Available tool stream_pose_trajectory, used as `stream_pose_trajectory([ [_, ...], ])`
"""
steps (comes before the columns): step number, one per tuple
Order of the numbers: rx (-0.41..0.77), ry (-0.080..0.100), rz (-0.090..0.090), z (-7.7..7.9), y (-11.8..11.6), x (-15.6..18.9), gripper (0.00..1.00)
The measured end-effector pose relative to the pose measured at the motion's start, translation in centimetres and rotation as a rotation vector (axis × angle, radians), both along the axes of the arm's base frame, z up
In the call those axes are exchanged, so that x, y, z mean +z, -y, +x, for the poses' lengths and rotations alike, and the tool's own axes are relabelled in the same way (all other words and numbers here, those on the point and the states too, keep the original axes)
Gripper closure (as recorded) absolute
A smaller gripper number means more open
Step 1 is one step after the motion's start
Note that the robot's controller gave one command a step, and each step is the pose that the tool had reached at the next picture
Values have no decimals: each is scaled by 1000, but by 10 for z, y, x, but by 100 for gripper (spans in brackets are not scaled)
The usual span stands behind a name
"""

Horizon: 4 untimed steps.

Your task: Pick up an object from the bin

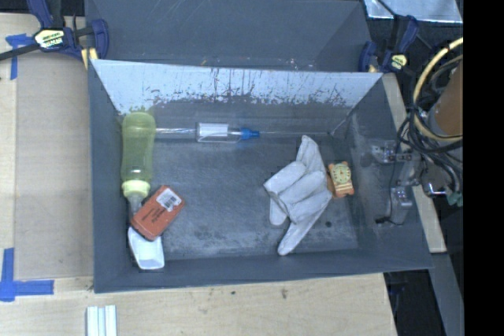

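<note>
The end effector point(392, 183) hangs by the bin's point(236, 267) right wall, hard to make out; released or clenched, I cannot tell. Just left lies a tan block point(341, 179) against a white glove point(299, 193). A syringe point(224, 133), bottle point(138, 153) and orange box point(156, 212) lie farther left.

Grey bin point(236, 20) held: tan block point(340, 179) nearest the gripper point(392, 189); white glove point(299, 193) beside it; syringe point(224, 133) farther; green bottle point(137, 153), orange box point(156, 212), white spatula point(146, 252) farthest.
</note>
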<state>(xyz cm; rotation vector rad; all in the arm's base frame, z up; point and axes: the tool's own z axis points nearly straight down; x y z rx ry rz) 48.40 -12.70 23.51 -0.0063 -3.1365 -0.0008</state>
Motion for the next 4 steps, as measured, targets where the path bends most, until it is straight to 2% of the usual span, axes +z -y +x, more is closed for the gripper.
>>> stream_pose_trajectory([
  [1, 4, 8, -2, 2, -1, 4, 0],
  [2, 128, 11, -2, 13, -24, -59, 0],
  [3, 354, 13, -2, 68, -57, -75, 0],
  [4, 577, 8, 0, 60, -59, -87, 0],
])
